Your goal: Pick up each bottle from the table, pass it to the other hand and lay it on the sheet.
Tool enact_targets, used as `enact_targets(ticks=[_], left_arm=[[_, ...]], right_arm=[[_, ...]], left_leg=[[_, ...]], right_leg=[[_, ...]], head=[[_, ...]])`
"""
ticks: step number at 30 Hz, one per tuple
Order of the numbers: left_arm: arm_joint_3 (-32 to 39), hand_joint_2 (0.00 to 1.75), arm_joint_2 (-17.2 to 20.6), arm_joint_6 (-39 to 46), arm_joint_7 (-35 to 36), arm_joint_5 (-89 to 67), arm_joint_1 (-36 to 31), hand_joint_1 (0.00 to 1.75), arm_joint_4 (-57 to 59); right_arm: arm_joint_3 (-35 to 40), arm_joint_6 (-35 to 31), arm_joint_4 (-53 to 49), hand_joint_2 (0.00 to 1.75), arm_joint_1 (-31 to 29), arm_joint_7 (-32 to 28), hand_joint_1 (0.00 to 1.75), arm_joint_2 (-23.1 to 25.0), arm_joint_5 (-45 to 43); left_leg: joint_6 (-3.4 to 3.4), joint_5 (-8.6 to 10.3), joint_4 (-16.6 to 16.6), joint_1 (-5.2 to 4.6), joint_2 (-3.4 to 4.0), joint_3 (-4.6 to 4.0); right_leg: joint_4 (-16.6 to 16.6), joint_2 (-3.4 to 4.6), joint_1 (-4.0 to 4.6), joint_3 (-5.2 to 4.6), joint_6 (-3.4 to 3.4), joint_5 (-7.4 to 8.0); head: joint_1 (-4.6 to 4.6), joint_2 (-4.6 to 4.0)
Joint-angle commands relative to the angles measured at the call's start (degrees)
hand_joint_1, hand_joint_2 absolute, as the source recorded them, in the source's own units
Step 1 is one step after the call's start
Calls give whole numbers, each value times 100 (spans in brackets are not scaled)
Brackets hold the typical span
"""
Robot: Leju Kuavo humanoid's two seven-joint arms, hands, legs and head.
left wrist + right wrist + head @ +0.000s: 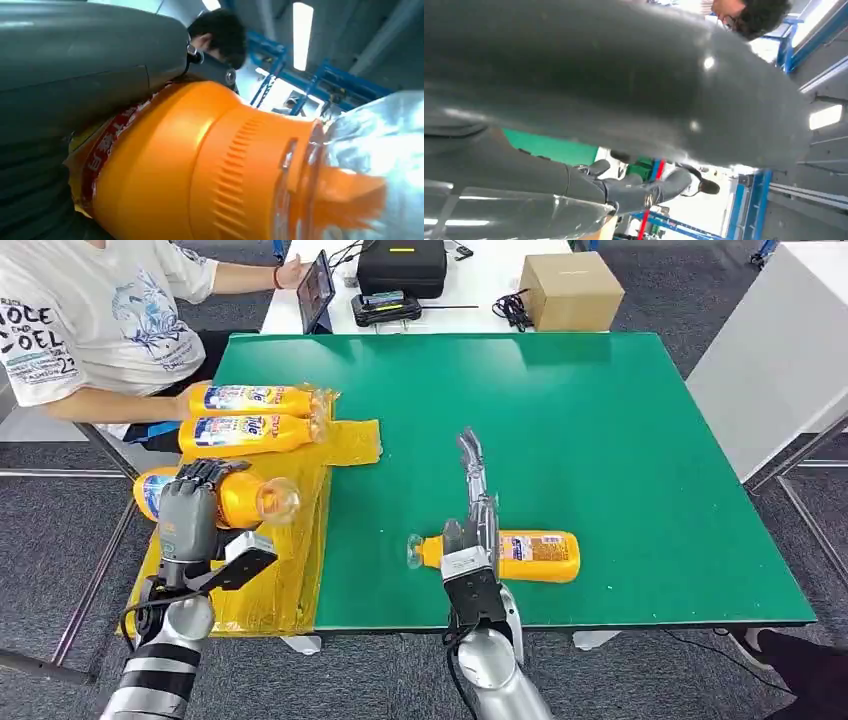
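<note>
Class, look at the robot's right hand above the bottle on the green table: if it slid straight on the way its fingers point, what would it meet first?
Probably nothing soon: the right robot hand points up the bare green table, away from the bottle beneath it. Depth is unclear.

A green table [600,440] stands on grey carpet [60,540] beside a white desk [480,280].

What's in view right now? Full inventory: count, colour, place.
Bottles on sheet: 2, orange, lying side by side at the sheet's far end.
Held bottle: 1, orange, over the sheet.
Bottle on table: 1, orange, lying near the front edge.
Sheet: 1, yellow, table's left side.
Table: 1, green.
Cardboard box: 1, brown, white table behind.
Case: 1, black, same table.
Tablet: 1, dark, same table.
Person: 1, white T-shirt, far left.
Left hand: grips held bottle.
Right hand: fingers straight, at bottle on table.
</note>
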Motion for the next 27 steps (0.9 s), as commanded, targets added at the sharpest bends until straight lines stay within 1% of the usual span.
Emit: enact_targets(ticks=[1,4,5,6,8,9,13,14,15,17,18,19,22,27], left_arm=[[-452,175,387,224,432,-947,-780,175,1641],[-467,175,389,113,438,-952,-820,175,1749],[-488,175,398,79,494,-1024,-844,175,1802],[-512,175,398,9,534,-1074,-873,175,1873],[-577,175,406,-129,641,-1211,-913,175,1992],[-605,175,401,-189,645,-1233,-930,175,2050],[-617,175,355,-379,692,-1198,-979,175,2246],[-576,175,301,-489,628,-1033,-990,175,2295],[-556,175,247,-678,532,-833,-1004,175,2345],[-674,175,241,-652,622,-993,-1026,175,2448],[-682,175,242,-669,635,-1003,-1037,175,2475],[-743,175,259,-652,699,-1082,-1064,175,2565],[-784,175,288,-738,732,-1141,-1112,175,2688],[-833,175,354,-1116,777,-1156,-1167,175,3072]], right_arm=[[11,62,55,0,-194,55,0,-191,-45],[13,72,58,0,-193,62,0,-184,-50],[14,78,53,0,-192,65,0,-182,-51],[9,80,37,0,-187,69,0,-179,-52],[-2,104,22,0,-183,92,0,-179,-55],[-8,112,12,0,-183,98,0,-178,-54],[-9,158,21,0,-192,139,0,-165,-39],[-12,168,33,0,-196,153,0,-156,-31],[-13,179,40,0,-199,166,0,-149,-17],[21,238,85,0,-234,206,0,-153,0],[24,243,90,0,-237,212,0,-149,2],[29,251,117,0,-247,219,0,-134,5],[44,279,141,0,-262,238,0,-133,12],[63,399,249,0,-257,301,0,-105,28]], left_leg=[[-5,0,-3,2,-6,11],[-9,-6,-1,11,-10,23],[-5,-2,-2,4,-6,10],[-10,-9,1,11,-6,24],[-6,-3,-1,4,-4,13],[-11,-10,3,12,-5,27],[-5,-2,-1,3,-5,10],[-9,-8,4,11,-5,20],[-6,-3,-1,5,-6,13],[-8,-8,4,10,-7,20],[-6,-3,1,6,-8,10],[-9,-9,3,12,-8,22],[-8,-8,3,9,-5,18],[-7,-6,0,7,2,16]], right_leg=[[-4,-8,3,13,-6,-3],[-8,-12,12,31,-12,-8],[-5,-5,4,14,-7,-3],[-5,-7,12,31,-13,-9],[-3,-6,4,16,-8,-5],[-4,-8,13,34,-14,-11],[-3,-6,4,14,-7,-4],[-5,-7,13,28,-12,-7],[-4,-6,6,17,-8,-4],[-3,-9,11,27,-11,-9],[-5,-9,7,17,-8,-4],[-7,-10,14,31,-12,-8],[-4,-6,10,25,-11,-7],[-6,2,8,21,-10,-4]], head=[[0,0],[0,0],[-2,0],[0,0],[-2,0],[0,0],[0,0],[0,0],[0,0],[0,0],[0,0],[0,0],[0,0],[0,0]])
